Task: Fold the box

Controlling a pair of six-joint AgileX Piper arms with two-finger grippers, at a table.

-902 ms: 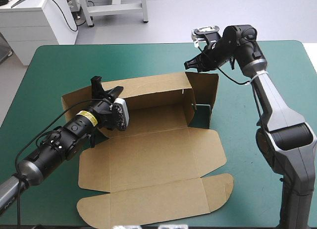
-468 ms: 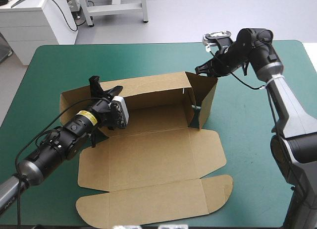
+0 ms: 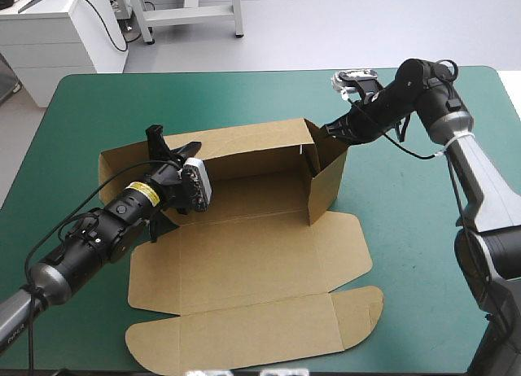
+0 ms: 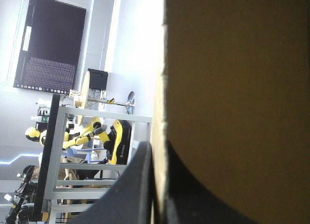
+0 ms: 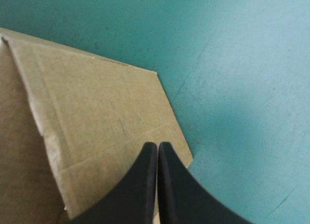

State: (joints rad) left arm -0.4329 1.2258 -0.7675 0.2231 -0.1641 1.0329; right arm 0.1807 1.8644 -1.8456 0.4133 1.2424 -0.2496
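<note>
Swung inward since earlier, the right end flap (image 3: 330, 174) of the box (image 3: 252, 254) stands nearly upright, with the closed right claw (image 3: 330, 132) at its top corner. The box lies mid-tabletop (image 3: 423, 254), long axis left to right, lid flat toward the near edge. The left claw (image 3: 172, 144) grips its back wall.

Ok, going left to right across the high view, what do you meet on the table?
Left gripper, jaws on the box's back wall → right gripper at its right end wall. The box spans both, so it is left unplaced.
</note>
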